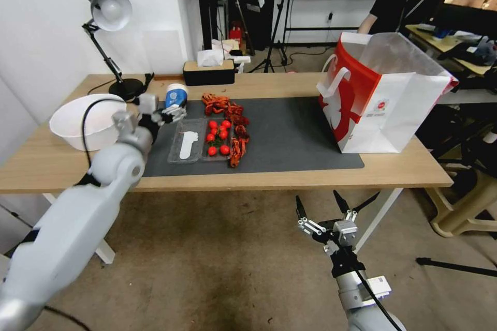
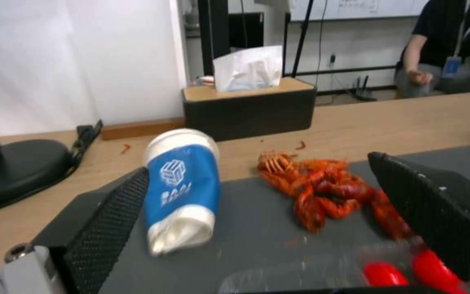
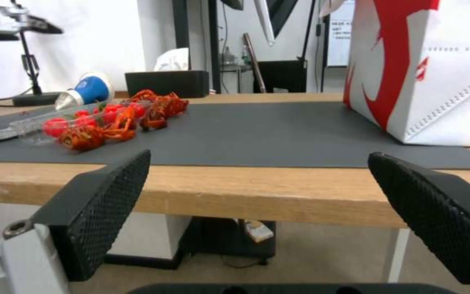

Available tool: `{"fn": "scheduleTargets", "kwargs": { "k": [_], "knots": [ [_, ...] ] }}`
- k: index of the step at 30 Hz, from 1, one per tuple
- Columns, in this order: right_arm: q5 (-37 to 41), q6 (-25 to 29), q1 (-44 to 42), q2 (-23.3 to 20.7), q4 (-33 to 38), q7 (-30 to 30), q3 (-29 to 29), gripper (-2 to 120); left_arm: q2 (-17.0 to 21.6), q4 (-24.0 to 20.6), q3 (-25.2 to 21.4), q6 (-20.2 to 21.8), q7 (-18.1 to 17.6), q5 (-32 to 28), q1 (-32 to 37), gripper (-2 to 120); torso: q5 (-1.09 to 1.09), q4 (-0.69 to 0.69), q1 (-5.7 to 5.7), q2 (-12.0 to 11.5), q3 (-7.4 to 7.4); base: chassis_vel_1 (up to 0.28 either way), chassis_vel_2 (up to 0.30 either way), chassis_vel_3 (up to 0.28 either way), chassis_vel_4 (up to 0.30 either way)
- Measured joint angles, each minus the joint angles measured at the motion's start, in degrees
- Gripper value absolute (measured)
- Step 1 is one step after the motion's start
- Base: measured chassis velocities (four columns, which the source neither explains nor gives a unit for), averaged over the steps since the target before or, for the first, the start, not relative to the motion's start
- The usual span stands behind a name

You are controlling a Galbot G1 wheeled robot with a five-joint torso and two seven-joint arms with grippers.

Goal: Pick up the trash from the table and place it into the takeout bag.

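Mat lies centred on the table, takeout bag standing on its right end. Tomato tray sits on the mat's left part, crayfish shells just right of and behind it, paper cup lying at the mat's back-left corner. Off the mat: bowl to its left, lamp and tissue box behind it.

The long light-wood table is seen from above and in front by the head camera, angled forward and down. The left wrist camera is held low and close over the dark grey mat, facing the back wall past the lying blue-and-white paper cup. The right wrist camera is set just in front of the table's front edge, looking level across the mat. The pile of red crayfish shells is shared by all three views.
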Motion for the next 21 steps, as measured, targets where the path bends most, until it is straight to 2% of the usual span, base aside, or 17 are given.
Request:
{"fn": "scheduleTargets", "kwargs": {
  "k": [4, 5, 6, 9, 10, 12, 13, 15, 16, 19, 21],
  "knots": [
    [0.0, 0.05, -0.57, 0.07, 0.0, 0.02, 0.89, 100, -2.31, 5.84, 4.94, 1.04, -0.88, -0.6, -6.33, 100, -0.02, -0.01, 0.0, 0.0, 0.0, 0.0, 0.0, 0.0, 0.0],
    [0.02, 0.13, -0.72, 0.08, 0.01, 0.03, 1.17, 100, -2.79, 7.35, 6.01, 1.51, -0.97, -0.99, -7.98, 100, 0.04, -0.02, 0.0, 0.0, -0.01, 0.0, 0.0, 0.0, 0.0],
    [0.02, 0.13, -0.72, 0.08, 0.01, 0.03, 1.17, 100, -2.79, 7.35, 6.01, 1.51, -0.97, -0.99, -7.98, 100, 0.04, -0.02, 0.0, 0.0, -0.01, 0.0, 0.0, 0.0, 0.0],
    [0.17, 0.39, -1.02, -0.01, -0.04, 0.04, 1.74, 100, -4.09, 12.75, 8.83, 3.13, -1.75, -2.42, -12.31, 100, 0.0, 0.01, -0.02, 0.0, -0.01, 0.0, 0.0, 0.0, 0.0],
    [0.17, 0.39, -1.02, -0.01, -0.04, 0.04, 1.74, 100, -4.09, 12.75, 8.83, 3.13, -1.75, -2.42, -12.31, 100, 0.0, 0.01, -0.02, 0.0, -0.01, 0.0, 0.0, 0.0, 0.0],
    [0.27, 0.59, -1.01, -0.12, -0.3, 0.05, 1.87, 100, -5.01, 18.33, 11.73, 3.92, -2.95, -2.55, -15.25, 100, -0.02, 0.01, -0.02, 0.0, -0.01, 0.0, 0.0, 0.0, 0.0],
    [0.27, 0.59, -1.01, -0.12, -0.3, 0.05, 1.87, 100, -5.01, 18.33, 11.73, 3.92, -2.95, -2.55, -15.25, 100, -0.02, 0.01, -0.02, 0.0, -0.01, 0.0, 0.0, 0.0, 0.0],
    [0.28, 0.72, -0.77, -0.11, -0.54, 0.06, 1.81, 100, -5.9, 23.17, 13.84, 3.96, -3.45, -1.94, -17.7, 100, 0.01, 0.0, -0.01, 0.0, -0.01, 0.0, 0.0, 0.0, 0.0],
    [0.28, 0.72, -0.77, -0.11, -0.54, 0.06, 1.81, 100, -5.9, 23.17, 13.84, 3.96, -3.45, -1.94, -17.7, 100, 0.01, 0.0, -0.01, 0.0, -0.01, 0.0, 0.0, 0.0, 0.0],
    [0.29, 0.92, -0.62, 0.03, -0.85, 0.06, 1.58, 100, -7.47, 28.75, 15.07, 3.93, -4.21, -0.59, -20.34, 100, 0.0, 0.01, -0.01, 0.0, -0.01, 0.0, 0.0, 0.0, 0.0],
    [0.29, 1.05, -0.63, 0.04, -0.92, 0.05, 1.56, 100, -7.92, 29.96, 15.14, 3.92, -4.53, -0.45, -20.85, 100, 0.01, 0.01, -0.01, 0.0, -0.01, 0.0, 0.0, 0.0, 0.0]
  ]
}}
